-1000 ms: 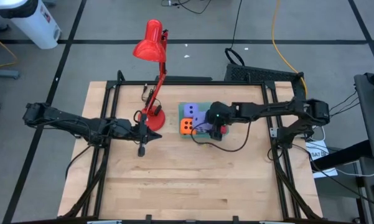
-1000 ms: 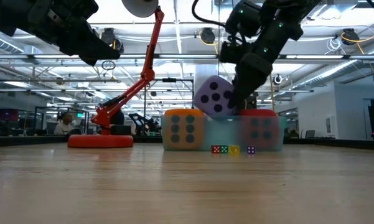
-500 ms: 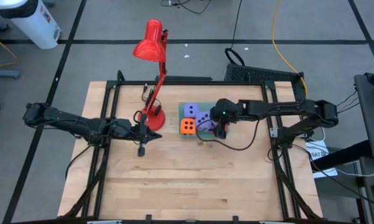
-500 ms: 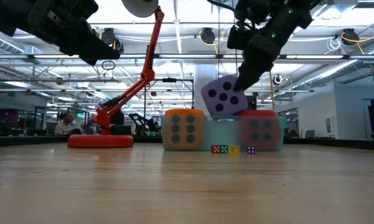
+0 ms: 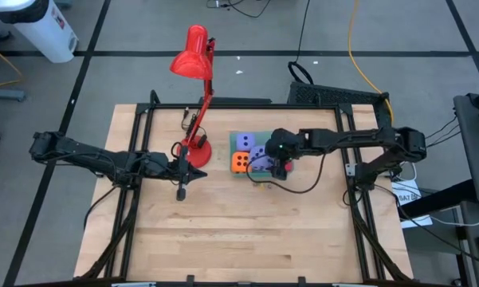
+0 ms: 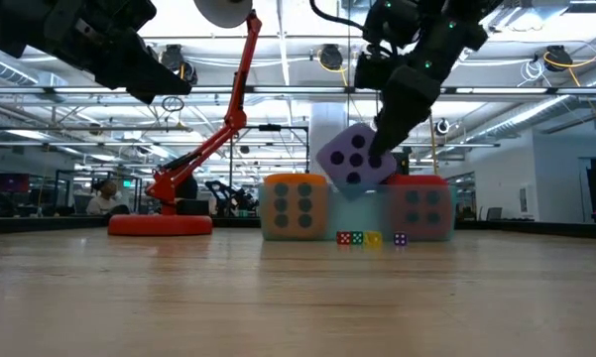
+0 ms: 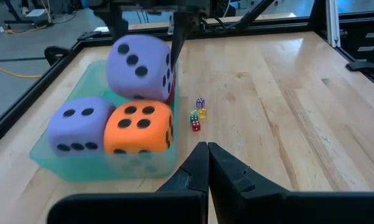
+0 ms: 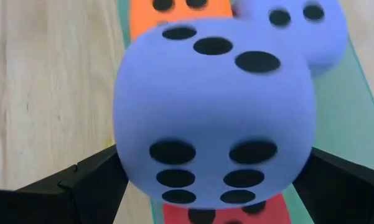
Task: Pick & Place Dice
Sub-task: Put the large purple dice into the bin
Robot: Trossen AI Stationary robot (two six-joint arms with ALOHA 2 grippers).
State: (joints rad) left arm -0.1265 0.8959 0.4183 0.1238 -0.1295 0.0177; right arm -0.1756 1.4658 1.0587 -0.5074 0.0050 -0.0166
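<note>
Right gripper [image 6: 377, 149] sat just right of centre in the high view, above the teal tray [image 5: 268, 134]. Its fingers [image 8: 81, 177] were spread wide to either side of a lavender-blue die [image 6: 355, 156]. In the low view this die was tilted at frame centre, above the tray rim, five dark pips facing the camera. The right wrist view was nearly filled by the same die, with three pips on one face and more on the face toward the fingers.

Three other dice were in the tray. The orange die [image 7: 140, 127] sat at the tray's near corner in the left wrist view, six pips showing in the low view. The second lavender-blue die [image 7: 79, 122] sat touching it on its left side in that picture. The red die [image 6: 415, 206] sat at the right end of the tray in the low view, mostly hidden elsewhere.

A few tiny coloured dice [image 7: 197, 116] lay on the wooden table [image 5: 223, 231] just beside the tray.

Left gripper [image 7: 206, 163] was pressed together, empty, left of centre in the high view, near the base of the red desk lamp [image 5: 193, 60], well apart from the tray.
</note>
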